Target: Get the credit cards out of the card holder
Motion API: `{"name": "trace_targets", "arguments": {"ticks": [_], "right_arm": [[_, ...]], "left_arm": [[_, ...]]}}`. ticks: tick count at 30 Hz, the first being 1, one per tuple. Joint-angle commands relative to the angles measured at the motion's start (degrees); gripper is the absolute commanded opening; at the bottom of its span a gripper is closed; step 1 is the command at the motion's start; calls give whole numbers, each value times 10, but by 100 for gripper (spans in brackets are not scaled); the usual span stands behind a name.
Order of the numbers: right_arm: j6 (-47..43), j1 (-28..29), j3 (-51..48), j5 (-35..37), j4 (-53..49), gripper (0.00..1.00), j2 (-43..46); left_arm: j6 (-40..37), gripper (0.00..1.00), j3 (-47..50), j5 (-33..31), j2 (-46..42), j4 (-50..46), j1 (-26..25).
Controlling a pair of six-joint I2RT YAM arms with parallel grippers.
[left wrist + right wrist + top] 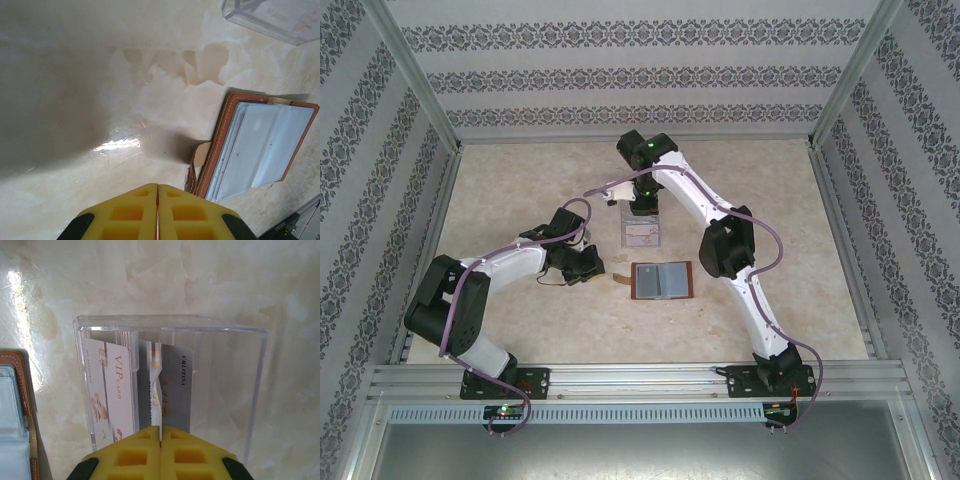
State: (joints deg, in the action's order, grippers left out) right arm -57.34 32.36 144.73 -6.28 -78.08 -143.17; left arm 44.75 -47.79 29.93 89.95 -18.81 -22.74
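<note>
Now: whitish and grey plastic credit cards (112,390) are lying flat in the clear rectangular tray (230,390), mid-frame.
Wallet: reddish-brown leather card holder (663,281) is laid open, centre, for access.
Left gripper (158,200): fingers are pressed together.
Right gripper (160,440): likewise, over the tray.

Bright even light, glare patch on table (117,144), soft shadows, wrist views slightly hazy

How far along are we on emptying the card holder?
Done: a whitish card and a grey card lie in the clear tray. In hand: the right gripper seems shut on a third card. Remaining: the open card holder; its pockets may hold more, unclear.
</note>
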Motion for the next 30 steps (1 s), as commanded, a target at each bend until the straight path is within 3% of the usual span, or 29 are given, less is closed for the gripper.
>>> {"name": "trace_targets", "arguments": {"ticks": [1,9,15,30], "right_arm": [[-2,-4,16,-10,-18,7,-20],[2,-4,17,-10,-22,11,-24],[2,-2,20,5,-13,20,-18],[17,2,5,62,12,25,33]], "left_arm": [[3,8,7,4,8,6,8],[0,8,4,6,11,5,9],[0,8,5,7,12,7,10],[-8,8,-11,11,15,4,12]]}}
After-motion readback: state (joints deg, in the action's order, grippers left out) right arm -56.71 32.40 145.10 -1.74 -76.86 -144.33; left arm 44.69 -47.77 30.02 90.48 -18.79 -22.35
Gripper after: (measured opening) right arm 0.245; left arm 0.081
